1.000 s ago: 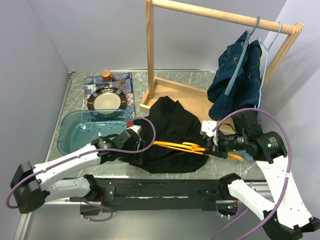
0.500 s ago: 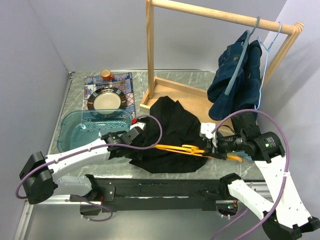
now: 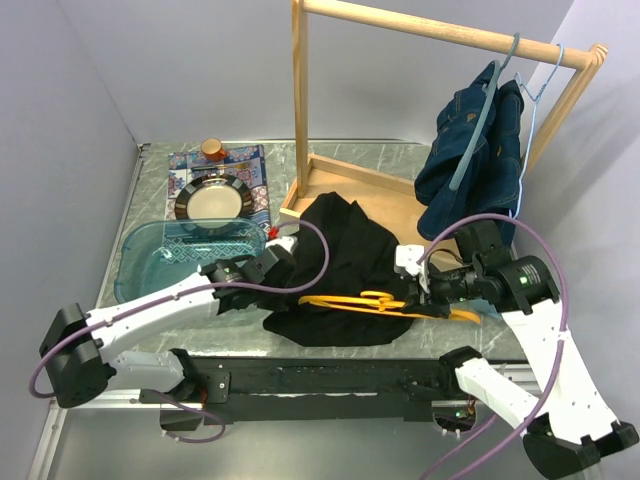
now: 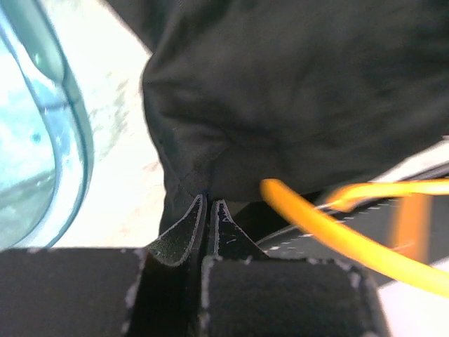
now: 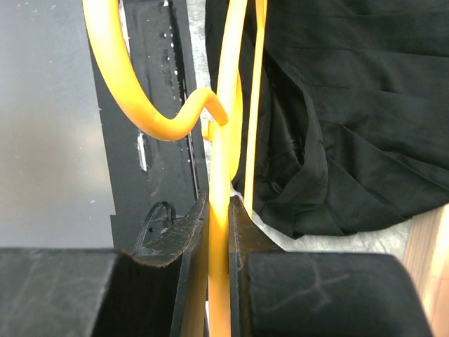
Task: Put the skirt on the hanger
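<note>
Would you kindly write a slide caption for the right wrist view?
Right gripper clamped on the orange hanger, beside the crumpled black skirt.

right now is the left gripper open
No, the left gripper is pinched shut on the edge of the black skirt.

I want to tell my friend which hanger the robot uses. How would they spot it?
Start at the tall wooden rack at the back of the table, then come forward to the black skirt lying before it. The orange hanger lies across the skirt's near edge, held by the right gripper. It is the only orange one; the pale blue hangers hang on the rack's rail.
</note>
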### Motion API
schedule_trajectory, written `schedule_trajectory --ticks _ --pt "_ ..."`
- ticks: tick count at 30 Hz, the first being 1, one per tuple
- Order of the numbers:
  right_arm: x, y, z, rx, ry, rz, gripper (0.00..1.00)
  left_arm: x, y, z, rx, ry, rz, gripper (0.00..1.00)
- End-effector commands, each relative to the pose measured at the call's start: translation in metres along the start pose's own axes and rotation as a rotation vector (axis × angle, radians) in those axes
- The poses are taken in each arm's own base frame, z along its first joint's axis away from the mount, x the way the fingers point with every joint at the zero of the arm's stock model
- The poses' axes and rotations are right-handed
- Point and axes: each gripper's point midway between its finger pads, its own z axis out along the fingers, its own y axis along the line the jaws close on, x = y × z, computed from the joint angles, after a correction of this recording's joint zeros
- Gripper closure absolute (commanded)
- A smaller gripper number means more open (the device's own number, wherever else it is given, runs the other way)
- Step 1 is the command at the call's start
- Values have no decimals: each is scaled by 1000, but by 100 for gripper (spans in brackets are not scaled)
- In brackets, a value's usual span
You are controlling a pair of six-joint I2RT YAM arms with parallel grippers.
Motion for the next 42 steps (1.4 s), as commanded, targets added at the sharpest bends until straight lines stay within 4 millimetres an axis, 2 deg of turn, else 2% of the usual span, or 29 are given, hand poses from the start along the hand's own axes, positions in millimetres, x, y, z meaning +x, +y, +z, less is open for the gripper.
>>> schedule_trajectory --ticks 1,4,10,15,20,24,25,28,32,36,38,42 --pt "-2 17 -1 -84 4 25 100 -42 -29 -35 126 -124 3 99" --pt "-7 16 -3 -88 1 17 100 -52 -31 -43 126 -147 6 99" --pt "-14 15 -12 -37 -3 -13 100 -63 -31 -46 124 -156 9 99" --pt "-3 15 -5 -58 36 14 100 -81 -44 -57 190 -189 -6 99" --pt "-17 23 -11 -69 -3 -20 100 -96 -47 -61 202 -194 -25 99" --pt "-18 13 -12 -20 11 4 100 -103 -52 -64 227 -191 -35 99" --pt "-13 3 -11 30 39 22 100 -104 -54 -67 241 -193 -34 99" --pt "-11 -13 -7 101 41 49 100 -113 -68 -81 319 -208 -45 99" --pt "-21 -19 -5 95 35 53 100 -133 -96 -114 466 -255 -59 99" --pt "-46 -26 -5 114 -28 55 100 -157 -124 -142 604 -308 -84 99" --pt "-59 -28 -3 111 -66 61 100 -168 -132 -148 636 -326 -110 99" --pt "-71 -35 2 111 -107 102 100 -187 -144 -154 698 -354 -183 99"
